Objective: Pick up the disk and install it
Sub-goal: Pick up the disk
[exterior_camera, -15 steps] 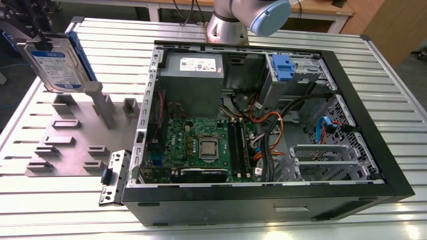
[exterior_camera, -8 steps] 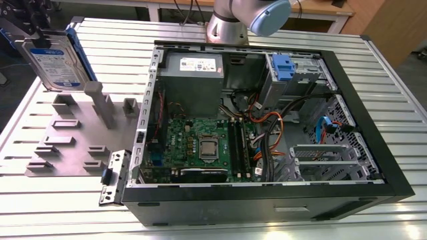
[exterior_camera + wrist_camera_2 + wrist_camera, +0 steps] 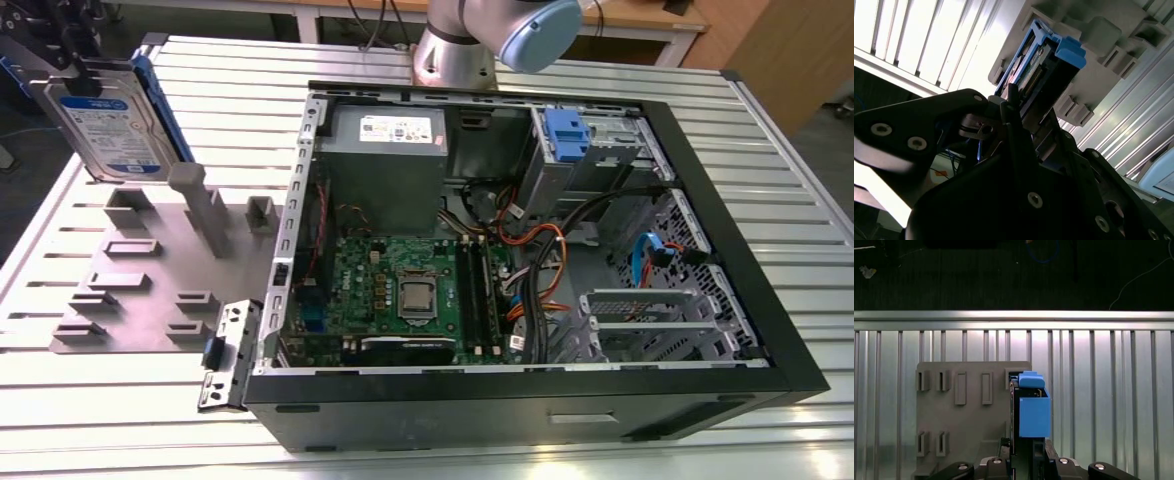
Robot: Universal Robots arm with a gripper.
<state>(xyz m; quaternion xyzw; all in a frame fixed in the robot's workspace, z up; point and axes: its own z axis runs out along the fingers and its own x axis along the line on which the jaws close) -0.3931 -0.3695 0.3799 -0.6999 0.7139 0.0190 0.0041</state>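
Observation:
The disk (image 3: 118, 125) is a silver drive with a white-and-blue label and blue rails. It stands on edge at the exterior view's far left, over the back end of a grey fixture plate (image 3: 147, 290). My gripper (image 3: 80, 78) is shut on its upper edge. In the first wrist view the disk's blue bracket (image 3: 1034, 410) sticks out from between the black fingers (image 3: 1004, 445), above the grey fixture plate (image 3: 969, 415). In the second wrist view the disk (image 3: 1046, 67) is pinched edge-on, its connector end showing.
An open black computer case (image 3: 747, 300) lies to the exterior view's right of the fixture. Inside are a grey power supply (image 3: 387, 135), a motherboard (image 3: 414, 290), cables and a drive cage with a blue tab (image 3: 567, 135). A ribbed metal table (image 3: 134, 410) carries everything.

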